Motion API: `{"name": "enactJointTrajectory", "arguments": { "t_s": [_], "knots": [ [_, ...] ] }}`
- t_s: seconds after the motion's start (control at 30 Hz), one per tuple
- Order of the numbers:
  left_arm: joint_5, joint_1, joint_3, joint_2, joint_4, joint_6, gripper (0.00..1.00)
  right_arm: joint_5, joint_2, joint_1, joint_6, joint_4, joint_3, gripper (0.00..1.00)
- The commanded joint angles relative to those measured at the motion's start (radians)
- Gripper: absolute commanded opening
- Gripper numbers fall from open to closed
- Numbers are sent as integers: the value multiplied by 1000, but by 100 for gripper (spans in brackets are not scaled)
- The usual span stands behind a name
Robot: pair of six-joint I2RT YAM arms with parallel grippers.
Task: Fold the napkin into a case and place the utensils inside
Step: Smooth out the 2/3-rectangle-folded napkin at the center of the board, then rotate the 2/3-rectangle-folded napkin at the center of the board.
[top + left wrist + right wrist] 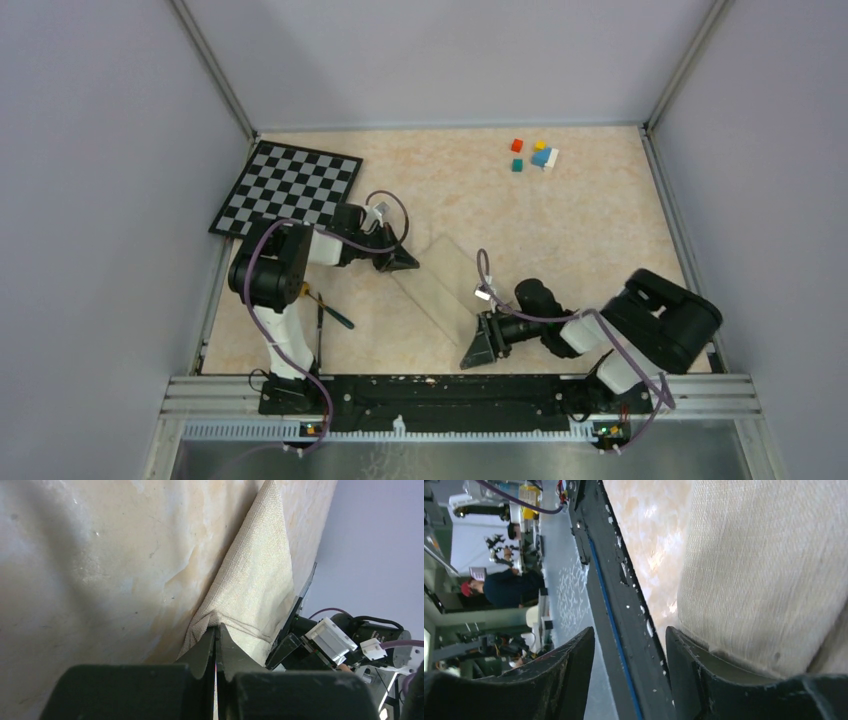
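Currently, step in hand: judged to be a fold of the napkin (446, 288); it is not yet a finished case.
Napkin position: a slanted strip on the tabletop (580, 230), between the two arms; the end at the left hand appears slightly raised.
Left hand (216, 628): fully closed, pinching a bunched corner of the napkin; creases radiate from the pinch.
Right hand (629, 640): jaws partly apart, gripping nothing; the cloth lies against the outer side of one finger (694, 665), not in the gap.
Utensils (330, 315): on the tabletop near the left arm, apart from the napkin.
Procedure 1: bring the near cloth edge into the gap of the right hand before closing; closing here would probably miss.
Procedure 2: carry both ends at equal height, so that the fold line runs straight.
Caution 1: the near end sits close to the front rail (611, 605); avoid dragging cloth over it.
Caution 2: a single-corner pinch may slip under tension; pull gently.
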Motion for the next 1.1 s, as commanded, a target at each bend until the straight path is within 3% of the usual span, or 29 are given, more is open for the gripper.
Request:
{"name": "enactJointTrajectory", "arguments": {
  "t_s": [0.0, 0.03, 0.13, 0.23, 0.33, 0.5, 0.6, 0.73, 0.93, 1.07],
  "knots": [
    [-270, 2, -2, 35, -137, 103, 0, 96, -281, -3, -65, -406, 63, 54],
    [-266, -1, 5, 21, -146, 102, 0, 144, -331, -14, -107, -562, 111, 55],
    [-248, -16, 20, -45, -173, 92, 9, 148, -378, -138, -147, -631, 210, 59],
    [-231, -33, 87, -118, -252, 97, 32, 79, -268, -245, -156, -628, 297, 55],
    [-219, -49, 173, -198, -372, 113, 60, 72, -140, -254, -186, -637, 399, 52],
    [-260, -55, 214, -354, -505, 123, 80, 75, -11, -251, -193, -622, 477, 53],
    [-294, -54, 168, -400, -557, 134, 83, 79, 3, -234, -180, -585, 475, 56],
    [-266, -53, 45, -410, -458, 104, 81, 77, 31, -202, -158, -529, 463, 56],
    [-251, -55, 5, -261, -285, 44, 67, 111, 51, -188, -128, -448, 388, 55],
    [-316, -72, 79, -137, -286, 70, 67, 172, 80, -121, -56, -340, 322, 54]
  ]
}}
